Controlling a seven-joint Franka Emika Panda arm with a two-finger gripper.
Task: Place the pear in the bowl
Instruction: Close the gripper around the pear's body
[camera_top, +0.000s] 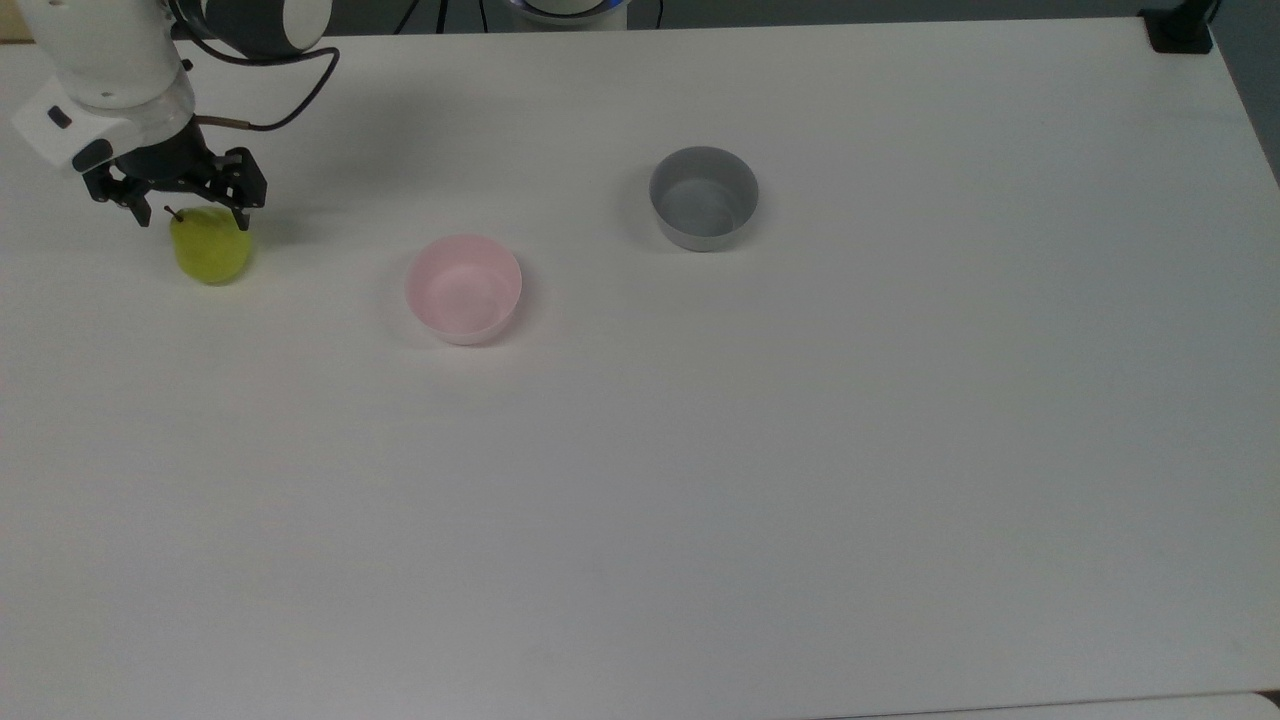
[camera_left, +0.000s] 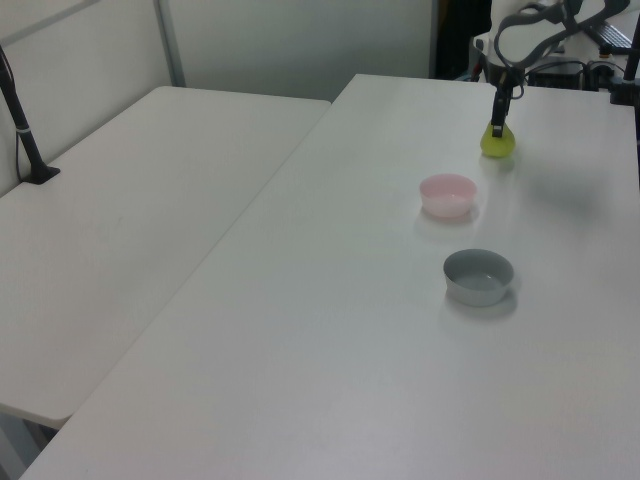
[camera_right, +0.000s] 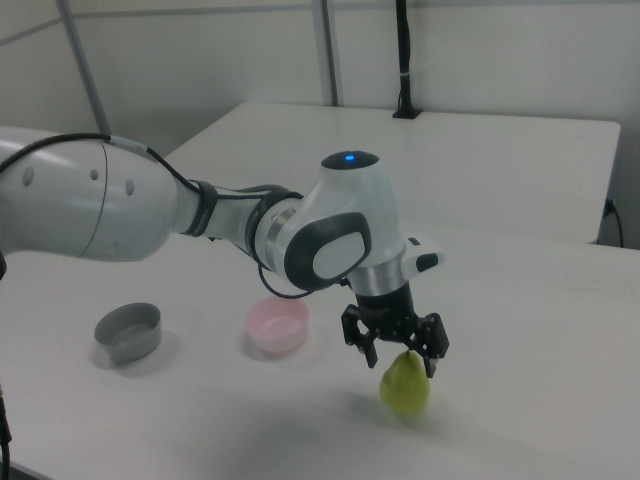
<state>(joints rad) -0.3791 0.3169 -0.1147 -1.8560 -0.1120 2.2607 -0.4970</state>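
From where my jaws hang, the nearest thing is the small yellow-green pear with a short dark stem (camera_top: 211, 247), standing upright on the plain white worktop (camera_top: 700, 480), stem up, so its long axis runs vertical. My black two-finger gripper (camera_top: 189, 220) is spread wide and hangs straight over the pear's top; in the right view the gripper (camera_right: 399, 361) has one finger on either side of the narrow neck, and I judge that neither touches the fruit yet. In the top view the pear sits at about 6 o'clock from my wrist, its body just below the fingertips; in the left view the fingers come down onto its crown (camera_left: 497, 142). So the move ahead turns on one relation: the pear lies directly beneath me, and I think I need only a short drop before closing, low enough to take the wider belly, since a grip on the tapering neck could slip. Further off, at about 3 o'clock from the pear in the top view, is the pale pink round plastic bowl (camera_top: 463, 289), open side up and holding nothing. Beyond it, at about 2 o'clock, stands the grey round bowl (camera_top: 703, 197), well apart and not my target.
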